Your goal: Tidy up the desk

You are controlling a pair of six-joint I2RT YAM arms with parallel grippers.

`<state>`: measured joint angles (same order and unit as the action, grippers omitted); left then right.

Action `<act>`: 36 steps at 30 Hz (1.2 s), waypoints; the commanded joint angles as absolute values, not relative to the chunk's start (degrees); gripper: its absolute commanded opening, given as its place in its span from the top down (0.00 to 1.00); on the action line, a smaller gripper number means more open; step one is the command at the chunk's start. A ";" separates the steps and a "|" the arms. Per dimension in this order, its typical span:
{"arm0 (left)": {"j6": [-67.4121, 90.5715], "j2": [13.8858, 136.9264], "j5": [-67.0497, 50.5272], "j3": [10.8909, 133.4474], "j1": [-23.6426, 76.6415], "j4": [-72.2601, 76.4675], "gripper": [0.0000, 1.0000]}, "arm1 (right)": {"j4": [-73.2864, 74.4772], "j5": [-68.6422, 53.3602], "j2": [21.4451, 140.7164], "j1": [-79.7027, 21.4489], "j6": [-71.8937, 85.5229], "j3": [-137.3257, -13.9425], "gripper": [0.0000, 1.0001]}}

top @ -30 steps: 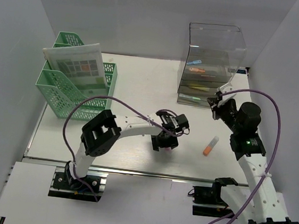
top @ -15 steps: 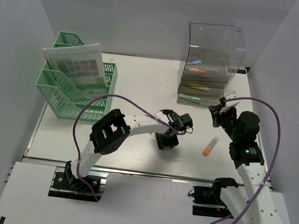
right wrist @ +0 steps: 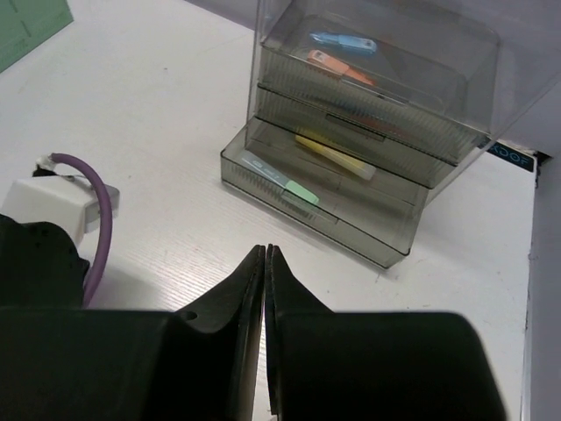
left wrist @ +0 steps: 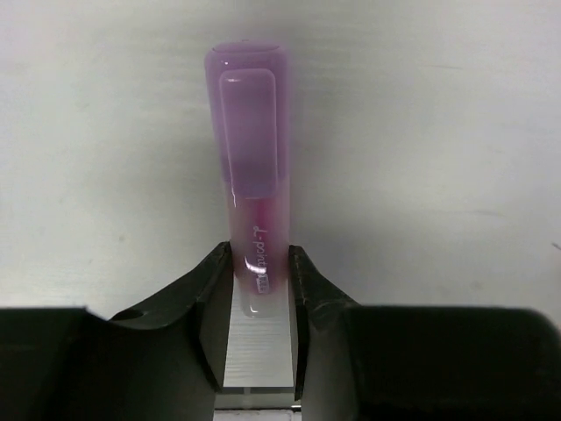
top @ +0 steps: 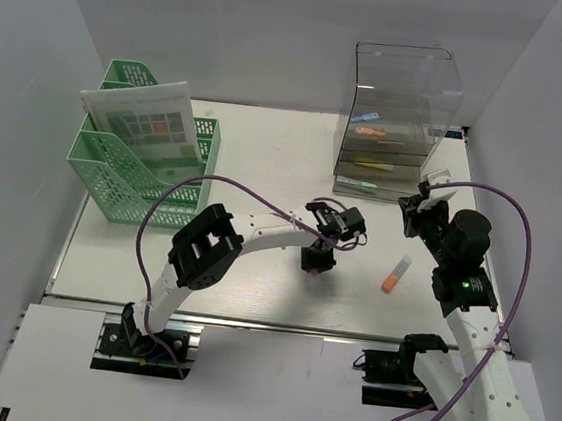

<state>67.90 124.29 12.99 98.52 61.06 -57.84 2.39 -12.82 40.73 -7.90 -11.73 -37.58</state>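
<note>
White arm links (top: 269, 232), black joints (top: 201, 252), purple cables (right wrist: 104, 206), matte black left hand (left wrist: 260, 256).

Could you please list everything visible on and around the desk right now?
desk: one, white, enclosed by pale grey walls
file rack: one unit with several slots, green mesh, far left of the desk
booklet: one, white with coloured squares, standing in the file rack
drawer unit: one, smoky clear plastic, far right of the desk
drawer markers: at least four, blue, orange, yellow and green-tipped, inside the drawers
orange marker: one, orange-capped, lying on the desk right of centre
pink highlighter: one, lying mid-desk between the left fingers
left end effector: one, black, closed on the pink highlighter
right end effector: one, black, shut and empty, facing the drawer unit
</note>
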 commanded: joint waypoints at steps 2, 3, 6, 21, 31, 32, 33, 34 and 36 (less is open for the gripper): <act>40.48 119.71 15.55 104.15 61.87 -50.73 0.99 | -1.50 -9.93 40.61 -7.03 -9.93 -36.91 0.92; 35.04 119.01 15.56 103.37 61.87 -46.88 0.99 | -1.49 -10.02 40.69 -6.60 -9.84 -36.83 0.93; 13.59 114.97 13.28 98.44 60.56 -37.83 1.00 | -1.32 -10.28 40.61 -5.89 -9.32 -36.91 0.95; -32.94 124.09 6.24 105.81 54.67 -11.96 1.00 | -1.58 -7.56 41.31 -3.87 -8.79 -37.09 0.97; -41.30 133.41 9.75 110.92 51.77 11.04 1.00 | -1.58 -4.66 41.40 -4.04 -7.56 -37.79 0.98; -41.83 134.11 10.19 111.18 51.77 12.29 1.00 | -1.58 -4.57 41.31 -4.04 -7.56 -37.79 0.97; -42.18 135.95 10.98 111.79 51.77 13.17 1.00 | -1.58 -4.57 41.40 -3.87 -7.47 -37.88 0.98; -42.36 136.92 11.33 113.71 51.77 14.49 1.00 | -1.58 -4.57 41.31 -4.04 -7.47 -37.97 0.98; -41.84 139.74 11.78 116.53 51.25 14.33 0.99 | -1.50 -4.40 41.31 -4.13 -7.56 -38.06 0.97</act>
